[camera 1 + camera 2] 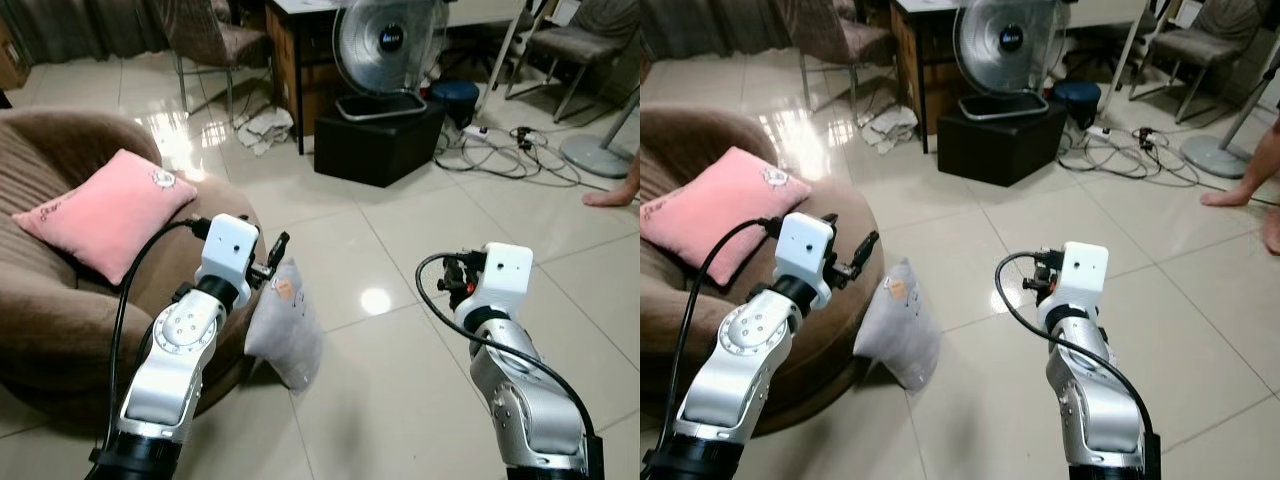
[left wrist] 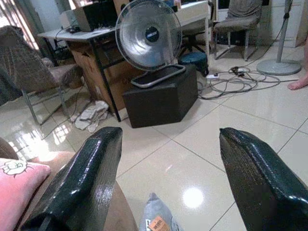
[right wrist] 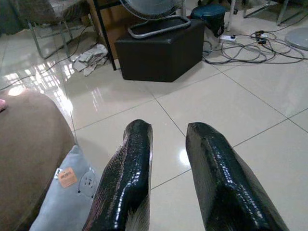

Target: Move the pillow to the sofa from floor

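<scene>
A small grey pillow [image 1: 285, 325] with an orange tag stands on the tiled floor, leaning against the front of the round brown sofa [image 1: 60, 320]. On the sofa seat lies a pink pillow [image 1: 105, 210]. My left gripper [image 1: 275, 255] hangs open well above and short of the grey pillow, holding nothing. The left wrist view shows its wide-apart fingers [image 2: 91, 168] with the grey pillow [image 2: 156, 219] below them. My right gripper [image 1: 455, 272] hovers over bare floor to the pillow's right. Its fingers [image 3: 130, 163] are close together and empty, with the grey pillow [image 3: 67, 197] off to one side.
Ahead stands a black box [image 1: 380, 140] with a fan [image 1: 390, 45] on top. Cables [image 1: 510, 150] trail over the floor at the right, near a person's bare foot [image 1: 610, 195]. A crumpled cloth [image 1: 265, 128] lies by a desk leg, and a chair [image 1: 215, 40] stands behind.
</scene>
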Robot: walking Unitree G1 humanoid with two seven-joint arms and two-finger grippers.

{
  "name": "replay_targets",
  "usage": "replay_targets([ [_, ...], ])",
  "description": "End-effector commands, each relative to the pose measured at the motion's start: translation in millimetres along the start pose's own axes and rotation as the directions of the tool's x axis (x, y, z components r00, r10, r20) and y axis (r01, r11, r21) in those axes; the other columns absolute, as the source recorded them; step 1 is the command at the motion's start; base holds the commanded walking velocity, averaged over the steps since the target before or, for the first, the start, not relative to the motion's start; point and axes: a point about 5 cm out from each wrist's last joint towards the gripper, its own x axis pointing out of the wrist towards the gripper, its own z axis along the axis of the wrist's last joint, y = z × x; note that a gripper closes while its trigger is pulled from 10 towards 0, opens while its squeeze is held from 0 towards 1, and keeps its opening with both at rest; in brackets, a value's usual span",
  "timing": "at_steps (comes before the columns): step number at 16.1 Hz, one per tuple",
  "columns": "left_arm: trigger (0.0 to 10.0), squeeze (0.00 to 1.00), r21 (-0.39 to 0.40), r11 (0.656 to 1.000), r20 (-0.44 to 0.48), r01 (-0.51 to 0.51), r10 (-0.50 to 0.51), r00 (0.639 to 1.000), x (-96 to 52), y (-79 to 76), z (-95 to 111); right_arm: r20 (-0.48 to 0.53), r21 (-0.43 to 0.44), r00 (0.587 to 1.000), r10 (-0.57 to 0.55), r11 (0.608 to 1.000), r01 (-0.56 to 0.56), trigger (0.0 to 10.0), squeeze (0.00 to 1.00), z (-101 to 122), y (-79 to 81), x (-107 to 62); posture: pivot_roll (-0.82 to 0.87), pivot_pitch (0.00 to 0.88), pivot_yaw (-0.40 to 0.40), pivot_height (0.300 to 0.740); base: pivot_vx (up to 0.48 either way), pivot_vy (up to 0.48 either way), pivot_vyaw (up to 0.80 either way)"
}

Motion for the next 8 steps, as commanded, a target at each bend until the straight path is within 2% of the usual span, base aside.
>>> replay_targets([
  [1,10.0,0.0,0.006,1.0,0.003,-0.002,0.002,1.0,0.8,0.6,1.4,0.003,-0.005,1.0,0.008,1.0,-0.008,10.0,0.0,-0.1,0.4,-0.1,-0.04,0.0,0.021,0.74,0.352,0.0,0.0],
  [8,10.0,0.0,0.009,1.0,0.004,-0.002,0.001,1.0,0.7,1.6,0.9,-0.011,-0.04,0.999,0.043,0.998,-0.043,10.0,0.0,-3.2,4.1,0.3,-0.04,0.0,0.019,0.74,0.368,0.0,0.0],
])
